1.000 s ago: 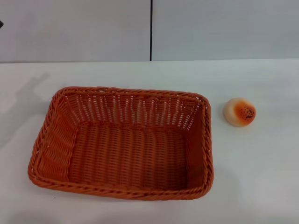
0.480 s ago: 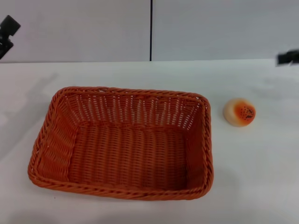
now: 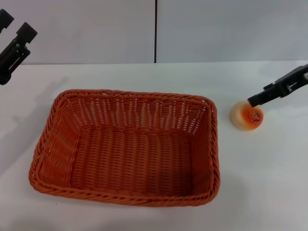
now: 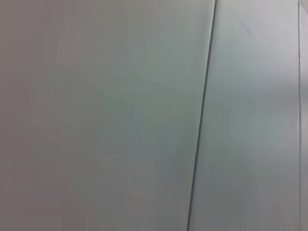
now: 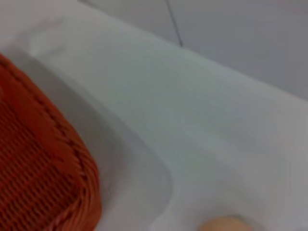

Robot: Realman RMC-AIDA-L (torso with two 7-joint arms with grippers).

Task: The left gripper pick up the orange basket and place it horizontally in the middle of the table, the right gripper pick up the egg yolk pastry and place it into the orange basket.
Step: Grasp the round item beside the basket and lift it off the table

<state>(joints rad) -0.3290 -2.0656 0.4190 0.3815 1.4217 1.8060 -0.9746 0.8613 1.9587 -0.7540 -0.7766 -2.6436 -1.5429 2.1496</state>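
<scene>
The orange basket (image 3: 125, 147) lies flat and lengthwise across the middle of the white table (image 3: 144, 74), with nothing in it; one of its corners (image 5: 43, 178) shows in the right wrist view. The egg yolk pastry (image 3: 246, 116) sits on the table just right of the basket, and its edge (image 5: 224, 225) also shows in the right wrist view. My right gripper (image 3: 252, 101) reaches in from the right, its tip right at the pastry's upper right side. My left gripper (image 3: 17, 25) hangs high at the far left, open, well away from the basket.
A grey wall with a dark vertical seam (image 3: 155, 31) stands behind the table. The left wrist view shows only that wall and its seam (image 4: 202, 120). Bare tabletop runs all around the basket.
The right gripper has come in from the right edge and dropped down to the pastry. The left gripper has moved a little further into view at the upper left. Basket and pastry have not moved.
</scene>
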